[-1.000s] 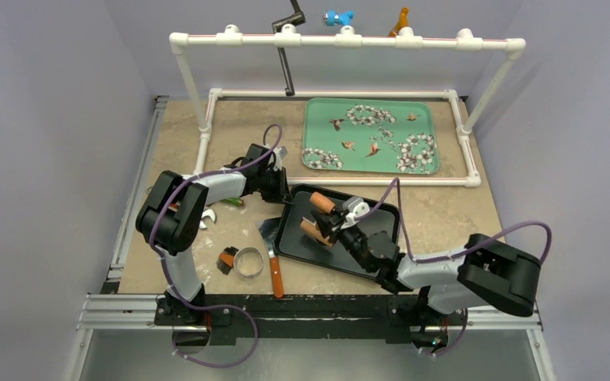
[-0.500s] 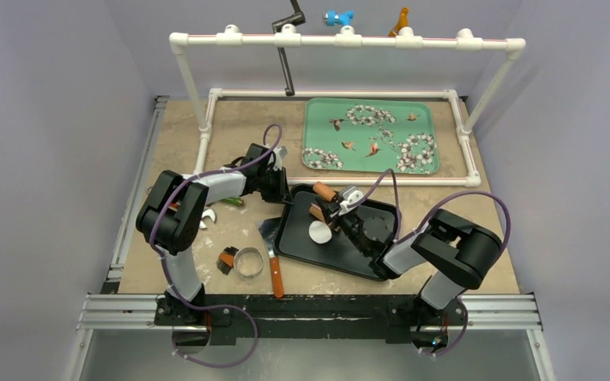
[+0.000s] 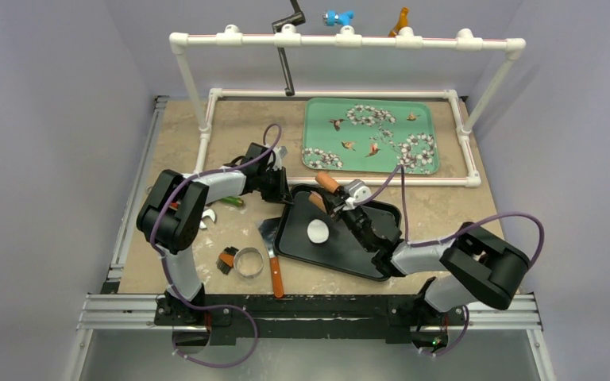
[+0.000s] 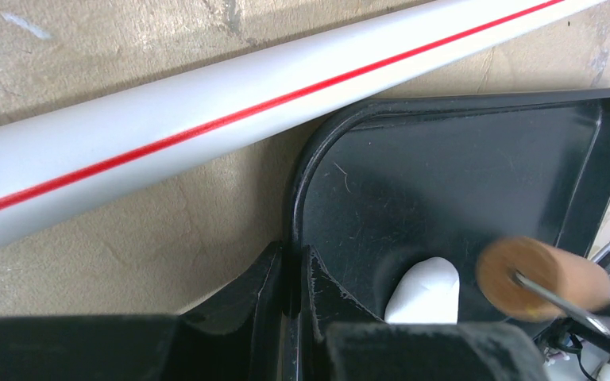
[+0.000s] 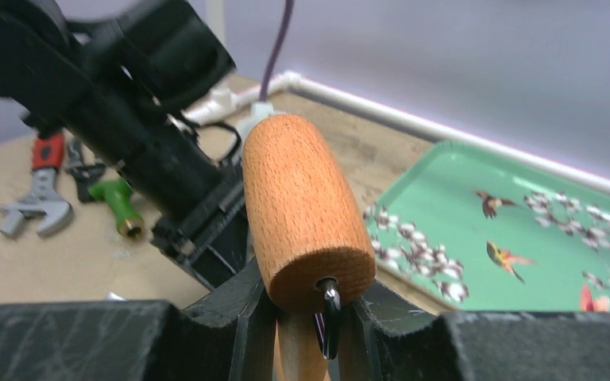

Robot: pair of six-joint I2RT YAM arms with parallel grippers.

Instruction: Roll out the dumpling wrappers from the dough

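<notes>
White dumpling wrapper [image 3: 318, 232] lies flat in the black tray [image 3: 302, 251], just near-left of the right gripper [image 3: 342, 204], clenched on the handle of the wooden roller [image 3: 326, 182]; the left gripper [image 4: 292, 274] pinches the tray's far-left rim.

place: robotics lab test cell.
evidence:
- left arm [image 3: 206, 185] and right arm [image 3: 433, 258], cabled and bolted to an aluminium rail [image 3: 310, 311] at the near edge of a stone-look desk [image 3: 445, 214]
- white pvc pipe frame [image 3: 413, 41] fencing the work area
- plain lavender walls [image 3: 40, 119] closing three sides
- wrench [image 5: 41, 208] lying loose
- small items [image 3: 337, 17] perched on the top pipe, possibly tools, too small to tell
</notes>
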